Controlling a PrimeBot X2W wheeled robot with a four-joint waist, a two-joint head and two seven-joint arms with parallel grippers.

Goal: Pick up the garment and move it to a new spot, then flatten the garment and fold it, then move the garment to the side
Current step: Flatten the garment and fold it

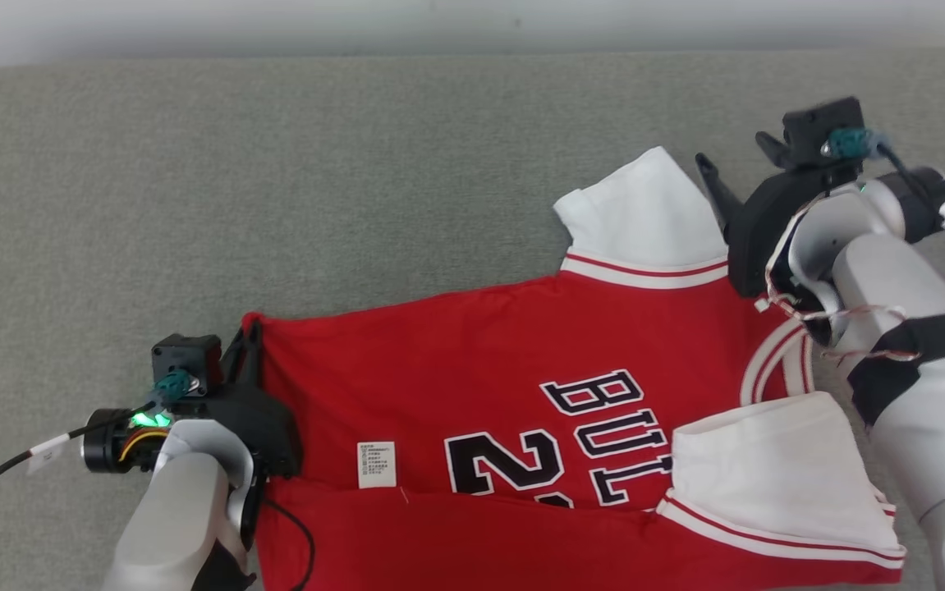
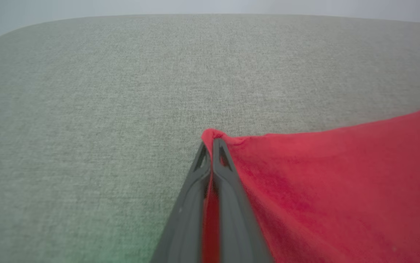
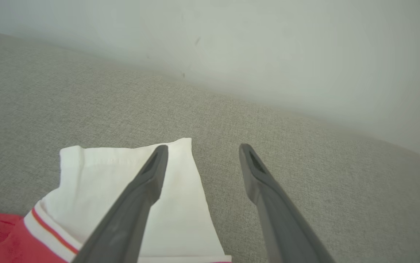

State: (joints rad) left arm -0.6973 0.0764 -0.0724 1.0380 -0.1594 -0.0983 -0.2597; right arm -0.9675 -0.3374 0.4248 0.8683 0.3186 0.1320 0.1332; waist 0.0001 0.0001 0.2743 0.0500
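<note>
Jersey (image 1: 480,394) in red, black lettering across it, lay spread on the grey cushion (image 1: 357,164) in your head view, reaching from your left gripper (image 1: 252,332) across to your right gripper (image 1: 736,156). Your left gripper sat at the jersey's corner, fingers pressed together on the red hem. A small white label (image 1: 377,465) lay on the cloth just to that gripper's right. Your right gripper hung with fingers spread wide, holding nothing, just right of a white sleeve (image 1: 644,217). A second sleeve (image 1: 768,468) lay on the red body, close beside that arm's forearm.

In the left wrist view, your fingers (image 2: 228,175) were clamped on the red corner, a strip of cloth showing between them. The rest of the jersey (image 2: 341,182) ran off to the gripper's right, with bare cushion (image 2: 85,109) ahead and to its left.

In the right wrist view, your right gripper (image 3: 203,148) stood open. Its left finger crossed over the white sleeve (image 3: 96,175), and its right finger was over bare cushion (image 3: 341,182). A pale wall (image 3: 268,44) rose beyond the tips.
</note>
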